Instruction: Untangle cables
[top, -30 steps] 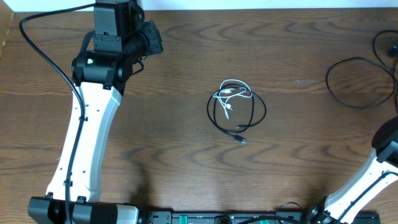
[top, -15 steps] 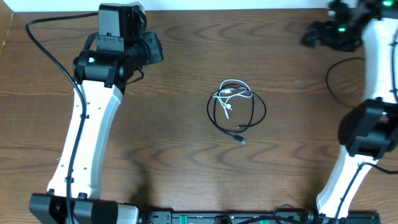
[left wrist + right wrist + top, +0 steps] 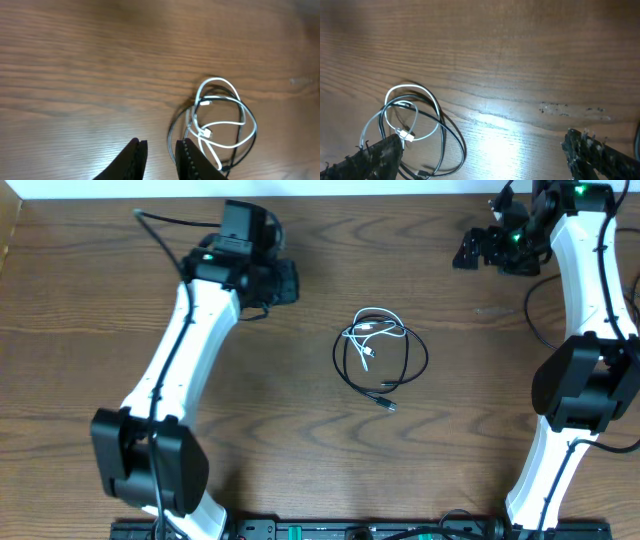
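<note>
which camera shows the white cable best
The left wrist view: the white cable is large and sharp there, its loops and plug end easy to trace. Overhead shows it whole but tiny; the right wrist view has it about as large, near the lower left edge.

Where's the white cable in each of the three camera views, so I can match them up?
Overhead: the white cable lies mid-table, in the upper part of the tangle.
Left wrist: the white cable is at lower right, just right of the fingers.
Right wrist: the white cable is at lower left, above the left-hand finger.
Shared landmark: the black cable looped with it shows in all three.
</note>
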